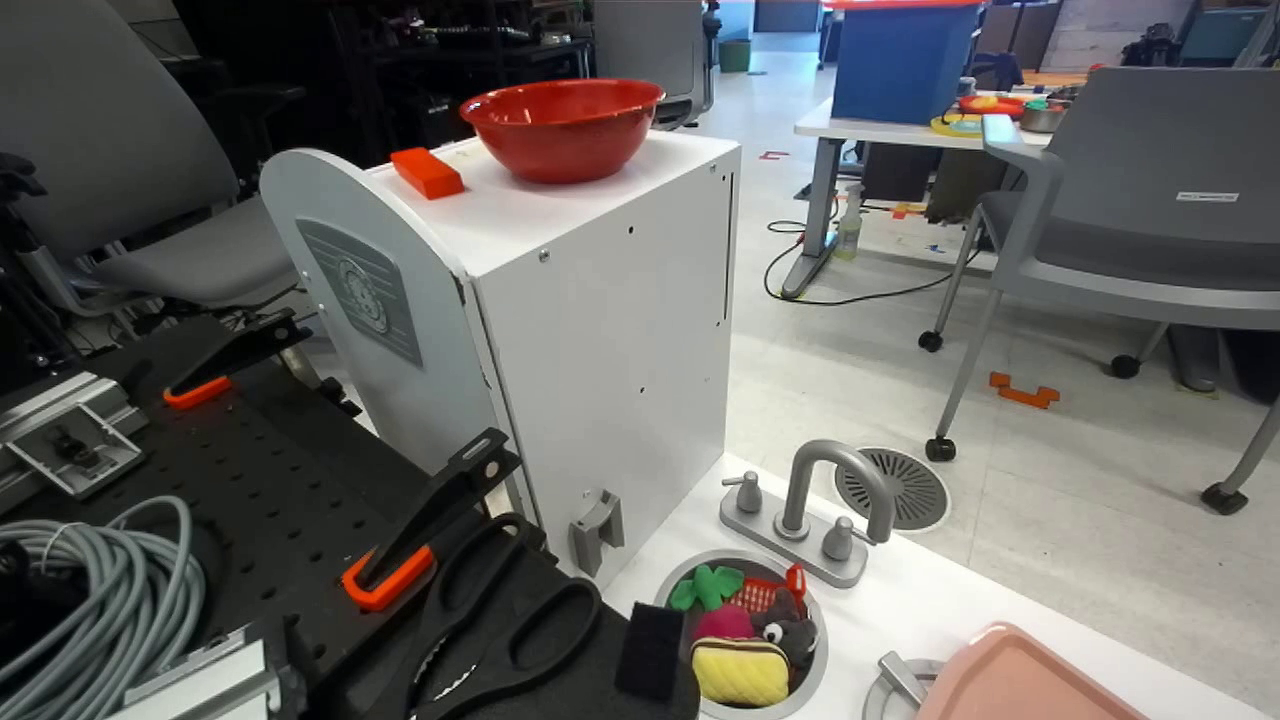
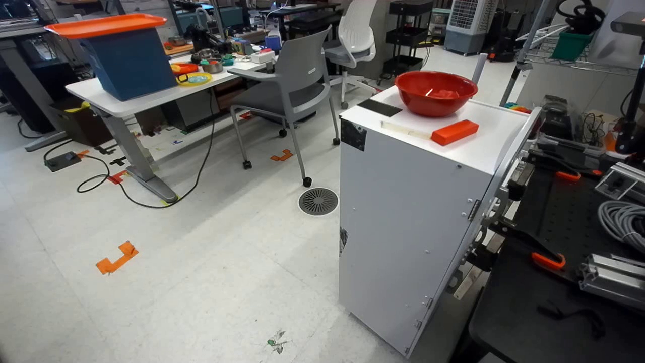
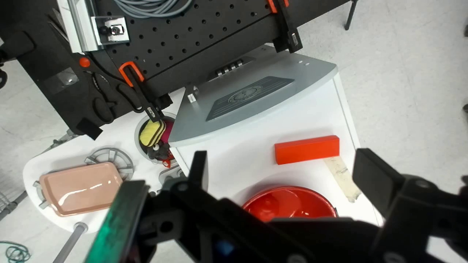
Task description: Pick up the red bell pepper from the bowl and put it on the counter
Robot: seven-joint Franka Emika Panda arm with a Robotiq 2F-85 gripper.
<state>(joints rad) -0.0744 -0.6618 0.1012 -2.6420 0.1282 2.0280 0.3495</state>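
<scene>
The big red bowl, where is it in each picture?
In an exterior view: red bowl, top, just left of centre; orange-red block to its left.
In an exterior view: red bowl, upper right; orange-red block lower down.
Wrist view: red bowl, low, right of centre, partly behind the tool; orange-red block higher up.
Shared landmark: that block.

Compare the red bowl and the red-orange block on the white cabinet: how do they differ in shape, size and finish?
The red bowl is round and open-topped with a flared rim; the red-orange block is a straight-edged bar. The bowl is wider and taller than the block. The bowl is glossy with bright highlights; the block looks duller. Both rest on the white cabinet top.
</scene>
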